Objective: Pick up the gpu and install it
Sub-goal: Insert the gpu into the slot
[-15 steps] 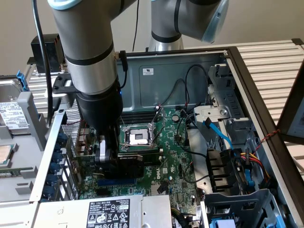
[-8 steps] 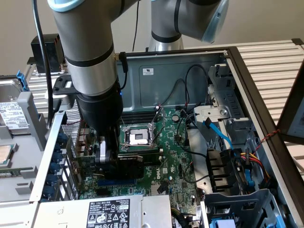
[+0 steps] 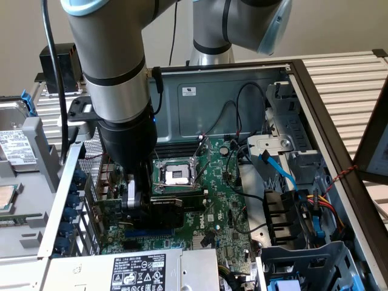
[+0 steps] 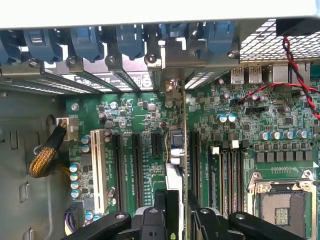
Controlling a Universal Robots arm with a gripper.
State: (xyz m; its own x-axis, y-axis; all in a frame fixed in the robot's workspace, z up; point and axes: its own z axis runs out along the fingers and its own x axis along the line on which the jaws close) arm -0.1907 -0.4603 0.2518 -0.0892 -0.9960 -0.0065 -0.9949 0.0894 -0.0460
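Pinching the graphics card (image 3: 174,204) upright, the end effector (image 3: 136,205) holds it just below itself, edge down toward the motherboard (image 3: 227,194), seemingly so its connector can meet a slot.

Silver-grey arm (image 3: 115,66), light-blue joint caps (image 3: 276,30), black seam bands; black cable (image 3: 53,79) alongside; black gripper (image 4: 183,212), round screws on its links.

Plain beige wall (image 3: 18,24), pale slatted tabletop (image 3: 345,79), soft light
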